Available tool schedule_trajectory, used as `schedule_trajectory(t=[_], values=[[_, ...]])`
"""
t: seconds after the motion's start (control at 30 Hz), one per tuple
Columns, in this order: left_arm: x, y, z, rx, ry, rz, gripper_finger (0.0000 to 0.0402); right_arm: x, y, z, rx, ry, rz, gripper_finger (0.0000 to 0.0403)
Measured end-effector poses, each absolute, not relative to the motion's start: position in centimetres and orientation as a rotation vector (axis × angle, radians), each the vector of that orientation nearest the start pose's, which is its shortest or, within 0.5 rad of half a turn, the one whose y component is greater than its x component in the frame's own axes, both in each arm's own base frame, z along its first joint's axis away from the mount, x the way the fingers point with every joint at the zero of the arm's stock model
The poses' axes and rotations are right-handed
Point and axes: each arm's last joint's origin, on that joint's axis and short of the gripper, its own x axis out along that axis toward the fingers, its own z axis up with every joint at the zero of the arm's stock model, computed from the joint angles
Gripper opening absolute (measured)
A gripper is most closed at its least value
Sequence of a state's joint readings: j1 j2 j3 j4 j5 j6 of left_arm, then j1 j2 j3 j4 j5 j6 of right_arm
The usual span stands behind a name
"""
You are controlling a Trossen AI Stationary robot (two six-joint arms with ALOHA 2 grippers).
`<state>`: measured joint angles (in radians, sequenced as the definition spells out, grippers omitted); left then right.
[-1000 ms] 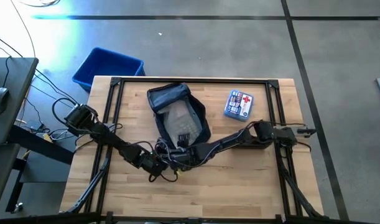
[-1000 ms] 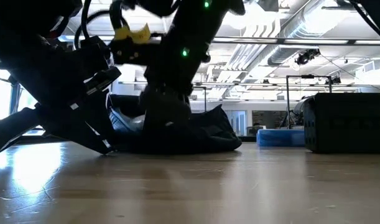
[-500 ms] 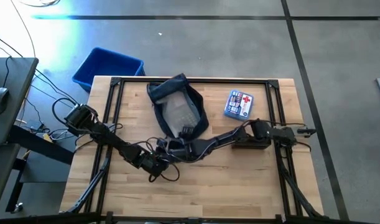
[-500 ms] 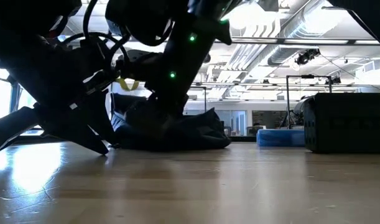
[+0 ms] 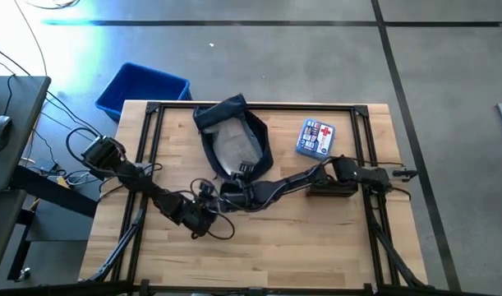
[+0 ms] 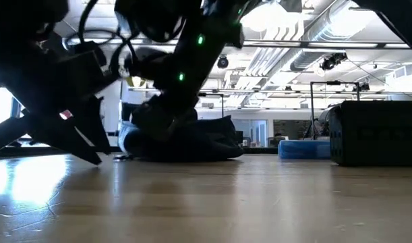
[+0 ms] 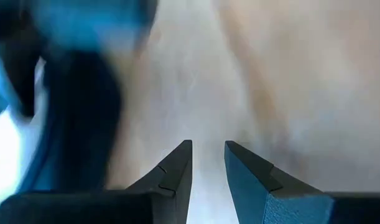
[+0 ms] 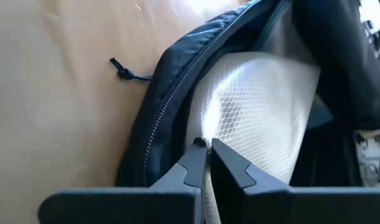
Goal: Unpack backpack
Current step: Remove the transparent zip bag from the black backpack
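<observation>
— Where's the backpack (image 5: 232, 136)?

— Lying open toward the far middle of the worktop (image 5: 333, 238), with a clear honeycomb-patterned pouch (image 8: 258, 106) showing inside.

— And the right claw (image 8: 207, 149)?

— At the bag's near edge, closed on the pouch's rim by the zipper.

— The left claw (image 7: 208, 155)?

— Low over bare wood just left of the bag, its fingers a little apart, holding nothing.

— Anything else?

— A first-aid box (image 5: 315, 137) to the right, and a blue bin (image 5: 140, 89) on the floor.
</observation>
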<state>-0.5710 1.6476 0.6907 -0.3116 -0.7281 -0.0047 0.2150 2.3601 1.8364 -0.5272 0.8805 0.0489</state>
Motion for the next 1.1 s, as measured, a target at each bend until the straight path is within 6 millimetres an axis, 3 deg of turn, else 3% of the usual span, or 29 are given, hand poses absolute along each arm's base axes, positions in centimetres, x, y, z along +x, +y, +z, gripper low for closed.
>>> schedule_trajectory(t=[0.33, 0.57, 0.9, 1.1], values=[[21.5, -11.7, 11.5, 0.795, 1.064, 0.248, 0.0074, 47.4, 11.3, 17.1, -0.593, 0.848, -0.597, 0.0000], [21.6, -11.8, 11.5, 0.789, 1.053, 0.246, 0.0074, 47.1, 11.9, 19.9, -0.590, 0.706, -0.750, 0.0000], [21.8, -12.5, 11.6, 0.805, 1.016, 0.194, 0.0074, 45.7, 9.6, 26.6, -0.477, 0.591, -0.820, 0.0000], [21.6, -13.6, 11.8, 0.860, 0.976, 0.126, 0.0074, 45.5, 6.6, 29.4, -0.254, 0.576, -0.646, 0.0000]])
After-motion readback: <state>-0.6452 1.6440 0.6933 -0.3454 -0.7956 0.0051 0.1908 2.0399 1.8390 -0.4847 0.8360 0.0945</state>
